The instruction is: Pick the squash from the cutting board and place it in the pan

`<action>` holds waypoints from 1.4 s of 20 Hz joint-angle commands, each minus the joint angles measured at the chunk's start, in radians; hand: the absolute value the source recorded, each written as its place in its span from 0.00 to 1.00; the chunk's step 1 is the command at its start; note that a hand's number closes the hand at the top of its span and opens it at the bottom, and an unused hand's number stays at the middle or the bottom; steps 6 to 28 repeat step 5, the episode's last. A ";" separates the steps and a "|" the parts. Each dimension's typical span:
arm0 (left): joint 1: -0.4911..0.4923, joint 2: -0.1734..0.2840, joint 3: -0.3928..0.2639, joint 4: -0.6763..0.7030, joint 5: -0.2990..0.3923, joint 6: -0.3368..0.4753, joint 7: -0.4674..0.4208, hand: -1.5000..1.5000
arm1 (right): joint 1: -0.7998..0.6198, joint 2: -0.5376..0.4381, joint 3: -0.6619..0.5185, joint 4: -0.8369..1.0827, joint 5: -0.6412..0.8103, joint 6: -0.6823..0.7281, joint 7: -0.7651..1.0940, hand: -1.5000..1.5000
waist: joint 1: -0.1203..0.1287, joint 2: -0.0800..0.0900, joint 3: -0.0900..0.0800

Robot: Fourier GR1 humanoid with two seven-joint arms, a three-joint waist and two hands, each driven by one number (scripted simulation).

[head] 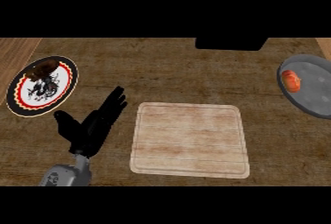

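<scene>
I see the squash point(291, 80), small, orange-red and rounded, lying in the grey pan point(317, 94) at the right edge of the frame. The pale wooden cutting board point(190, 140) sits at centre on the brown desk point(174, 70). My left hand point(90, 124) rests at lower left, fingers point(114, 103) straight and apart. A patterned plate point(43, 85) holding something dark brown lies upper left; a black object point(231, 43) sits at top.

Kitchen: counter point(181, 74) with cutting board point(190, 140), pan point(317, 94), plate point(43, 85).
</scene>
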 commanded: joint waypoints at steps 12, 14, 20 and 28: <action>0.016 -0.001 -0.001 -0.001 0.001 -0.002 -0.001 0.50 | 0.058 -0.019 0.001 -0.043 -0.005 0.168 -0.120 0.00 | 0.000 -0.003 0.000; 0.016 -0.001 -0.001 -0.001 0.001 -0.002 -0.001 0.50 | 0.058 -0.019 0.001 -0.043 -0.005 0.168 -0.120 0.00 | 0.000 -0.003 0.000; 0.016 -0.001 -0.001 -0.001 0.001 -0.002 -0.001 0.50 | 0.058 -0.019 0.001 -0.043 -0.005 0.168 -0.120 0.00 | 0.000 -0.003 0.000; 0.016 -0.001 -0.001 -0.001 0.001 -0.002 -0.001 0.50 | 0.058 -0.019 0.001 -0.043 -0.005 0.168 -0.120 0.00 | 0.000 -0.003 0.000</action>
